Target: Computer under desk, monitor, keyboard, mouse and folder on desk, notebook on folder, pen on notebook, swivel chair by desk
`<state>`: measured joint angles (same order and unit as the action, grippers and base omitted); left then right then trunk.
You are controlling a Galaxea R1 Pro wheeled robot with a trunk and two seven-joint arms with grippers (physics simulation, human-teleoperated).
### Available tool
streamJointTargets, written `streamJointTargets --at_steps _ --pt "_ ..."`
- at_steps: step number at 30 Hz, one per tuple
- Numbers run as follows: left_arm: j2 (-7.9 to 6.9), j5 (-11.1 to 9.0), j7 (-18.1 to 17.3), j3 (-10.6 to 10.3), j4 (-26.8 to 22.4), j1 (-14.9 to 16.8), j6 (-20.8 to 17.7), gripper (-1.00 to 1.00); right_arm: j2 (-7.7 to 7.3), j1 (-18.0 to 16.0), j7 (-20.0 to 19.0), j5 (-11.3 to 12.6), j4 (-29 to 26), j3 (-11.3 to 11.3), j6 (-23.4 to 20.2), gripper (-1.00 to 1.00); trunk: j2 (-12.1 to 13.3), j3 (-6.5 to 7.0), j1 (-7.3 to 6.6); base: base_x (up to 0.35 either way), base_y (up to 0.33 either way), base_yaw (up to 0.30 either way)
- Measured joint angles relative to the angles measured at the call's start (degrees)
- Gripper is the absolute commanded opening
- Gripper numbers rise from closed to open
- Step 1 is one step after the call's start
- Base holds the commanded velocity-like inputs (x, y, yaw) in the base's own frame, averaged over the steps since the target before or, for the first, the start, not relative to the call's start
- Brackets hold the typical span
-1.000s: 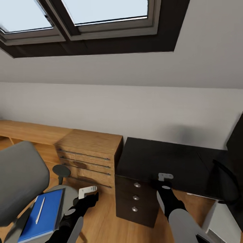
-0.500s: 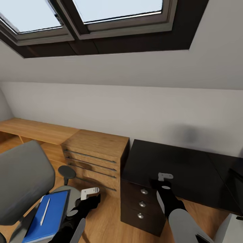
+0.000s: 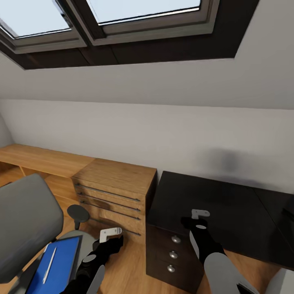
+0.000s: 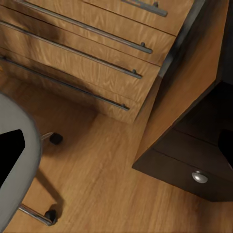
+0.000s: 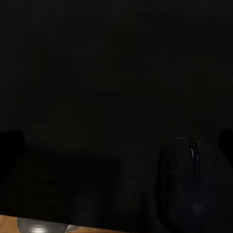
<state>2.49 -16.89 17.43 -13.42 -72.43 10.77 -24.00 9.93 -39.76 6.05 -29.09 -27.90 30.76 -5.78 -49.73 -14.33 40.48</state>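
The robot is facing the desk (image 3: 212,204), whose black top is reaching away to the right above a 3-drawer unit (image 3: 173,255) with round silver knobs. A light-wood chest (image 3: 116,192) is standing just beside it on the left. At the lower left the swivel chair (image 3: 24,224) is carrying the blue folder (image 3: 61,265) on its seat, with the white pen (image 3: 49,263) lying on top; a dark edge is showing beside the folder, likely the notebook. In the right wrist view the mouse (image 5: 191,184) is sitting on the dark desk surface, close below that arm.

The left gripper (image 3: 109,236) is hovering over the floor between chair and chest, holding nothing visible; the right gripper (image 3: 198,217) is hanging over the desk's front edge. How wide either pair of fingers is standing cannot be told.

Several things could be going wrong from here. The pen is lying loose, so lifting the folder at a tilt is likely to send it rolling off. Nudging the chair could set it rolling on its castors. The right arm, lowering carelessly, could be shoving the mouse.
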Motion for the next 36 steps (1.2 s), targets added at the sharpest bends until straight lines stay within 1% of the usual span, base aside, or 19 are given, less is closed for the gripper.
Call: streamJointTargets --at_steps 8,11,12,19,20,22,26,27,28,34,36 --pt "0.08 -0.01 0.05 -0.34 0.00 0.00 0.00 1.00 0.00 0.00 0.24 0.12 -0.01 0.28 0.17 1.00 0.00 0.00 -0.01 0.150 0.000 0.000" --pt "0.07 0.00 0.01 -0.40 0.00 0.00 0.00 1.00 -0.56 0.00 0.26 0.15 0.03 0.70 0.12 1.00 0.00 0.00 0.00 0.065 0.000 0.000" --pt "0.08 0.00 -0.02 -0.43 -0.03 0.00 0.00 1.00 -1.18 0.00 0.28 0.61 0.09 1.12 0.00 1.00 0.00 0.00 0.00 0.020 0.000 0.000" --pt "0.09 -0.07 -0.03 -0.50 -0.05 0.00 0.00 1.00 -1.69 0.00 0.22 2.32 0.46 1.23 -0.18 1.00 0.00 0.00 0.00 0.009 0.000 0.000" --pt "0.09 -0.08 -0.03 -0.52 -0.08 0.00 0.00 1.00 -2.50 -0.03 0.22 2.81 2.10 1.30 -0.23 1.00 0.00 0.00 0.01 0.001 0.000 0.000" --pt "0.09 -0.08 -0.03 -0.52 -0.08 0.00 0.00 1.00 -3.24 -0.06 0.23 3.25 3.41 1.32 -0.27 1.00 0.00 0.00 0.01 0.000 0.000 0.000" --pt "0.09 -0.08 -0.03 -0.53 -0.09 0.00 0.00 1.00 -4.09 -0.10 0.24 4.63 4.79 1.34 -0.35 1.00 0.00 0.00 0.00 0.000 0.000 0.000" --pt "0.09 -0.09 -0.03 -0.53 -0.09 0.00 -0.02 1.00 -4.42 -0.13 0.24 5.46 5.27 1.33 -0.47 1.00 0.00 0.00 0.01 0.000 0.000 0.000" --pt "0.09 -0.09 -0.03 -0.53 -0.09 0.00 -0.05 1.00 -4.86 -0.16 0.24 6.50 5.81 1.30 -1.07 1.00 0.00 0.00 0.01 0.000 0.000 0.000" --pt "0.09 -0.09 -0.05 -0.68 -0.09 0.00 -0.08 1.00 -5.51 -0.18 0.21 7.67 6.29 1.29 -3.33 1.00 0.00 0.00 0.00 0.000 0.000 0.000" --pt "0.09 -0.09 -0.04 -0.76 -0.09 0.00 -0.09 1.00 -6.12 -0.20 0.19 8.61 6.43 1.31 -4.00 1.00 0.00 0.00 0.00 0.000 0.000 0.000"
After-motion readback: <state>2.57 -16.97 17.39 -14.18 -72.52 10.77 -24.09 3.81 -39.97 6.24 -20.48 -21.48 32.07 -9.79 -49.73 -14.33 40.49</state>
